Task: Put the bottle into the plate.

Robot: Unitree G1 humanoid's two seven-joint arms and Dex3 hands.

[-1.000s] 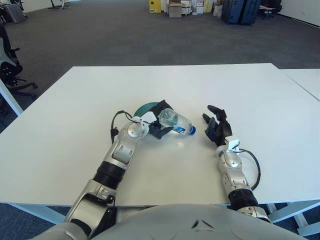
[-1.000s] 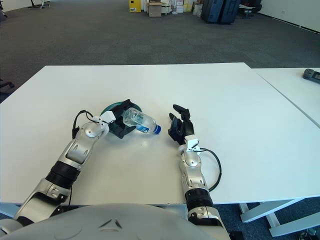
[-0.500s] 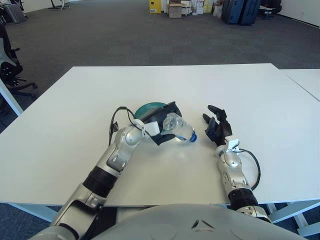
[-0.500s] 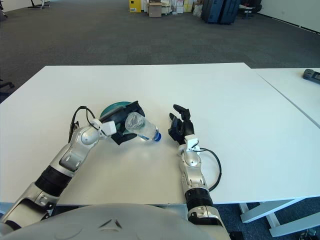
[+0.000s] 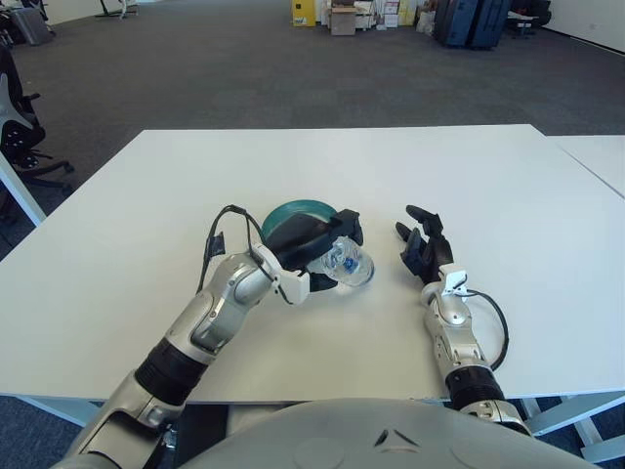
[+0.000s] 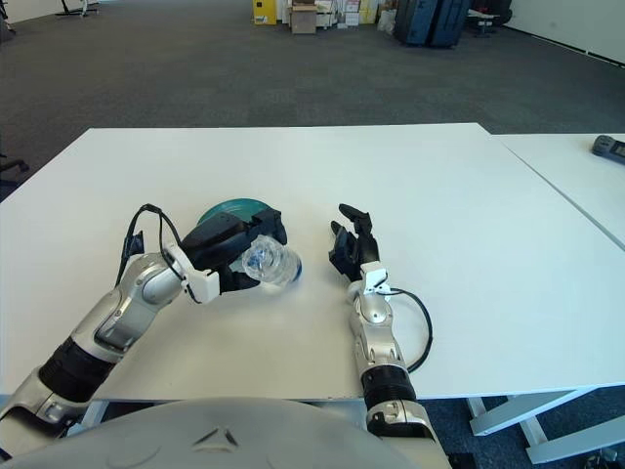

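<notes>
Clear plastic shows between the dark fingers of the left hand [image 5: 317,249], which is clenched around a small transparent water bottle with a blue cap [image 5: 347,264]. The bottle is turned so that its base end faces the camera, and it sits at the hand's right edge, with its lower side close to the tabletop; whether it touches the surface cannot be told. Just behind the hand lies a round teal plate [image 5: 293,213], partly covered by the fingers and wrist, so the bottle is beside the plate's near right rim and not inside it. A black cable loops up from the silver forearm of that arm. To the right of the bottle, a little apart, the right hand [image 5: 422,249] shows with its black fingers loosely spread and holding nothing, palm toward the bottle. All of this is on a wide white table [image 5: 508,195], with grey carpet beyond.
</notes>
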